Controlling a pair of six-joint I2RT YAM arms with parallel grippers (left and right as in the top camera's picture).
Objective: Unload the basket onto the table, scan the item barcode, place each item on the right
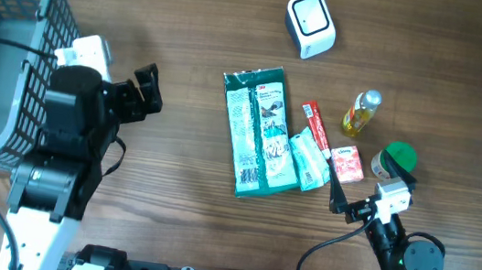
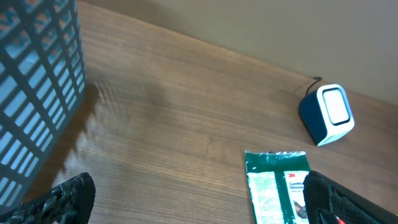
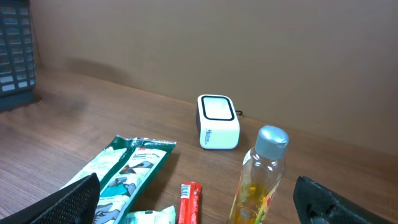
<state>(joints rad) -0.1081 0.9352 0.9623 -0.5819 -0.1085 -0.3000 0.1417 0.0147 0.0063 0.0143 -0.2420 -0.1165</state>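
Note:
The white and blue barcode scanner (image 1: 310, 24) stands at the far side of the table, also seen in the left wrist view (image 2: 328, 113) and right wrist view (image 3: 217, 121). The items lie mid-table: a long green packet (image 1: 260, 130), a small pale packet (image 1: 309, 162), a red stick (image 1: 317, 128), a pink box (image 1: 347, 163), a yellow bottle (image 1: 362, 113) and a green-lidded tub (image 1: 397, 159). My left gripper (image 1: 147, 89) hangs open, left of the green packet (image 2: 277, 186). My right gripper (image 1: 369, 183) is open near the pink box, facing the bottle (image 3: 264, 174) and red stick (image 3: 189, 202). Neither holds anything.
A grey wire basket (image 1: 2, 50) stands at the table's left edge, beside the left arm, and shows in the left wrist view (image 2: 31, 93). The scanner's cable runs off the far edge. Bare wood lies between the basket and the green packet.

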